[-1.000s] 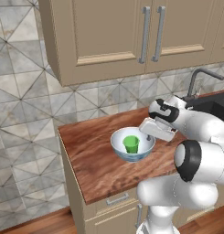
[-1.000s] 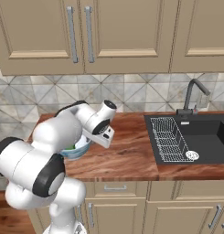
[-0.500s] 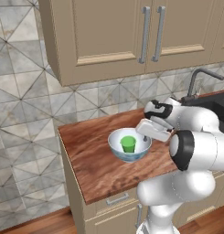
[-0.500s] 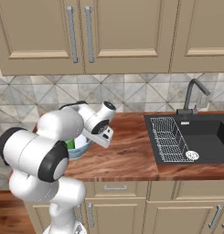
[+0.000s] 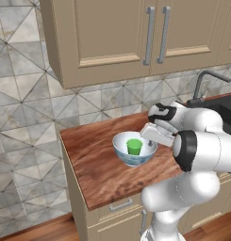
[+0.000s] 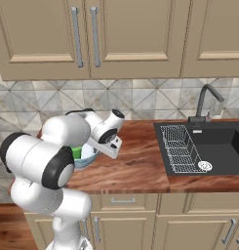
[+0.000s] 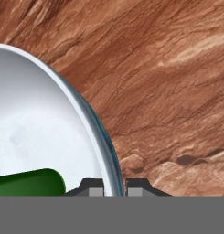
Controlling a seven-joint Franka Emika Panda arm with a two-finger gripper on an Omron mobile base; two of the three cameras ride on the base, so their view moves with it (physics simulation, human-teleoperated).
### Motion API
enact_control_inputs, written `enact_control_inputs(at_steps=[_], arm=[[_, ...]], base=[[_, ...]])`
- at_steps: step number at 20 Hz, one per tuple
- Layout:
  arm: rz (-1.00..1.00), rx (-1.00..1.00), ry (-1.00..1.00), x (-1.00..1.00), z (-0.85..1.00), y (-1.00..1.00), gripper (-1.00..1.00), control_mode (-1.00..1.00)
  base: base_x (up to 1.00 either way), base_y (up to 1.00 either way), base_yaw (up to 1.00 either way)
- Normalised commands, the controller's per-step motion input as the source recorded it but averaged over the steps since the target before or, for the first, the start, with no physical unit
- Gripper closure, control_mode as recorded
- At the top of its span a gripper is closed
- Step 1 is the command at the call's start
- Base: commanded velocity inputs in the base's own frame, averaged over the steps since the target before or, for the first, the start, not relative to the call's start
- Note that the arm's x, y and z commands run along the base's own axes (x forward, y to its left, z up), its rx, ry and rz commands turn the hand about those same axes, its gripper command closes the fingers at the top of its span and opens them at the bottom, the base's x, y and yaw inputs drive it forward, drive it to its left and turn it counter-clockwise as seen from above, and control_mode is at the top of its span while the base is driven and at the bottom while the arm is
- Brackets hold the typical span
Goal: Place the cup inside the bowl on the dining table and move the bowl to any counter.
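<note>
**Bowl rim clamped in the end effector on the wood-topped counter**

Bowl (image 5: pixel 134 149) sat on the reddish-brown counter (image 5: pixel 93 160) below the beige wall cabinets (image 5: pixel 136 37), and you had the end effector (image 7: pixel 114 188) pinched on its rim. In the hand view its two dark fingertips (image 7: pixel 92 187) stood nearly together, one inside the white wall and one outside, with the thin rim running between them. From the left base view the end effector (image 5: pixel 152 134) met the bowl on the side toward the sink (image 6: pixel 209 149).

You could see the green cup (image 5: pixel 134 146) standing upright in the middle of the bowl, near the clamped rim but apart from the fingertips. In the hand view the cup (image 7: pixel 29 183) showed at the lower left, inside the bowl (image 7: pixel 45 132). In the right base view your arm hid most of the bowl (image 6: pixel 89 157); a sliver of green cup (image 6: pixel 76 153) peeked out beside it.
</note>
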Motion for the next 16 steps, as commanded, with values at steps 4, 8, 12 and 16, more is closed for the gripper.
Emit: enact_control_inputs(at_steps=[4,8,12,16], arm=[[0.0,0.0,0.0,0.0,0.0,0.03,1.0,-1.0],[0.0,0.0,0.0,0.0,0.0,0.0,1.0,-1.0],[0.0,0.0,0.0,0.0,0.0,0.0,1.0,-1.0],[0.0,0.0,0.0,0.0,0.0,0.0,1.0,-1.0]], base=[[0.0,0.0,0.0],[0.0,0.0,0.0],[0.0,0.0,0.0],[0.0,0.0,0.0]])
